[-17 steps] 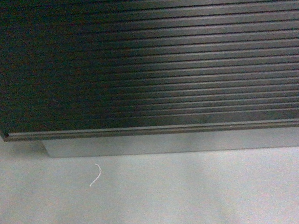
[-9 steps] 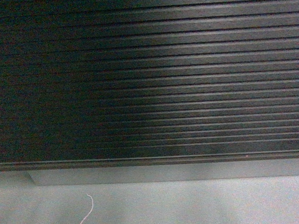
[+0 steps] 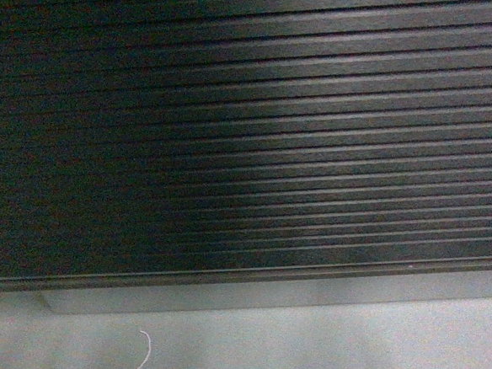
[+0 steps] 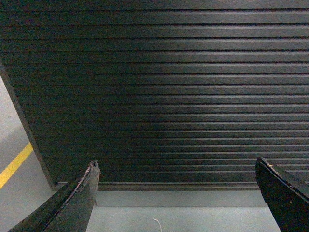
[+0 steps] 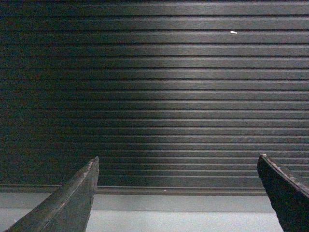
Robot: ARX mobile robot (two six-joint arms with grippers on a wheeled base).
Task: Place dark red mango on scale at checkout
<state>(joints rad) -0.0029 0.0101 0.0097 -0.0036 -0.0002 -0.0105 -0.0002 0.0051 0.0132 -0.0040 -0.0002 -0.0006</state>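
Closer now, the dark ribbed checkout bench [image 3: 242, 126] fills the view ahead of both wide-open, empty grippers, left gripper [image 4: 178, 193] and right gripper [image 5: 178, 191]. No mango or scale shows. Rolling on could bump the bench.

Floor [image 3: 325, 344]: pale grey, smooth, w/ soft light and shadow patches, filling the bottom strip of the head view. Thin white curved strand [image 3: 141, 356], maybe thread or string, lies on it at lower left, near the grey plinth but not touching. Same strand's top end shows at the bottom edge of the left wrist view. Yellow line [image 4: 14, 164] painted on the floor runs diagonally at far left of the left wrist view. Right wrist view shows only a narrow band of floor along the bottom; its detail is too blurry to tell.
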